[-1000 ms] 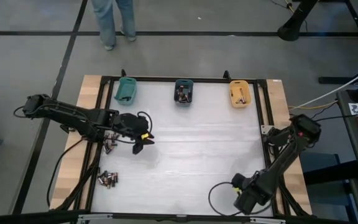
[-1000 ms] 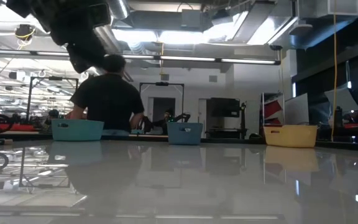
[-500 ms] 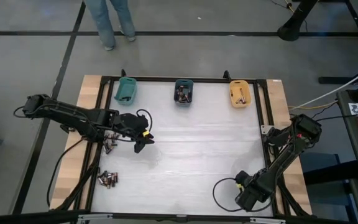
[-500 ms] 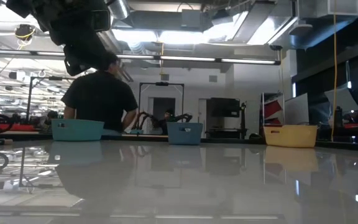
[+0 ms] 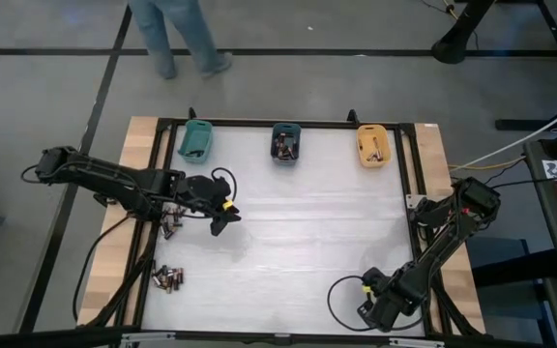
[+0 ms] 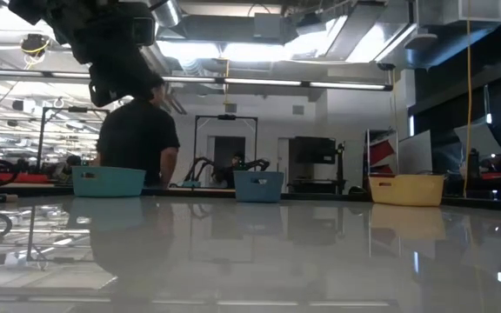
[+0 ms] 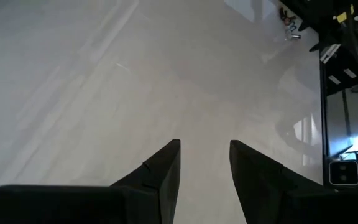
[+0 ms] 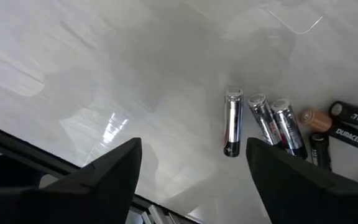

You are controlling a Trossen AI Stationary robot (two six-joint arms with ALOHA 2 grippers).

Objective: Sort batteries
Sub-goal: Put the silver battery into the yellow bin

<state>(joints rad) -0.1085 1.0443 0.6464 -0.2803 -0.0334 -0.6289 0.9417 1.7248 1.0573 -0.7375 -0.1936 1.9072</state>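
Batteries (image 5: 169, 228) in a loose heap just beside right end effector, fingers (image 7: 163, 171) partly apart, nothing between.

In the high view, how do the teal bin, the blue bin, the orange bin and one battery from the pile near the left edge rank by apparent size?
1. teal bin, orange bin and blue bin: they look about alike, so I do not rank them.
2. One battery from the pile of batteries: far smaller than any bin.
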